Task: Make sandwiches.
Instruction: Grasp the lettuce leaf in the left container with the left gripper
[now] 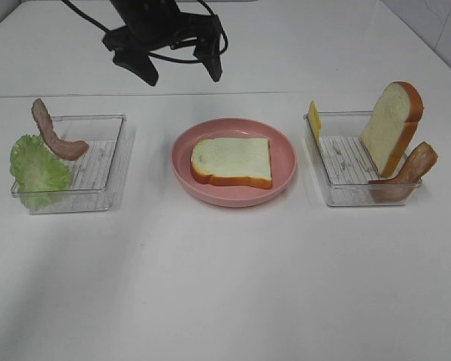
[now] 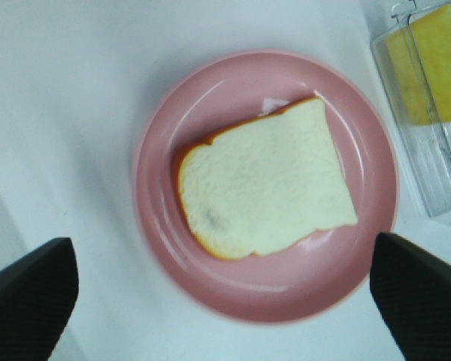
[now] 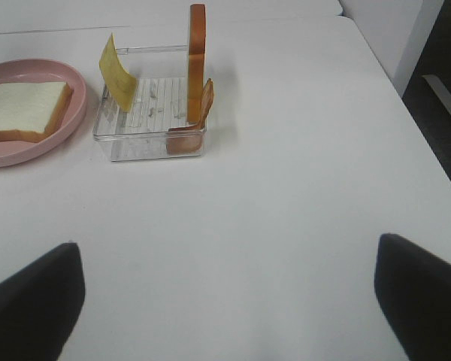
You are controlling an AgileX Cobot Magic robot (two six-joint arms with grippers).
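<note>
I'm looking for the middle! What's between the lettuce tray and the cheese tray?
A pink plate with one bread slice flat on it; the exterior high view shows it.

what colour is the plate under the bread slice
Pink. The plate shows best in the left wrist view.

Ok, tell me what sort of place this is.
Most likely a robot test bench, not a real kitchen: a bare white table, toy-looking lettuce and bacon sorted into clear plastic trays, a bread slice on a pink plate, and the left gripper open above.
</note>
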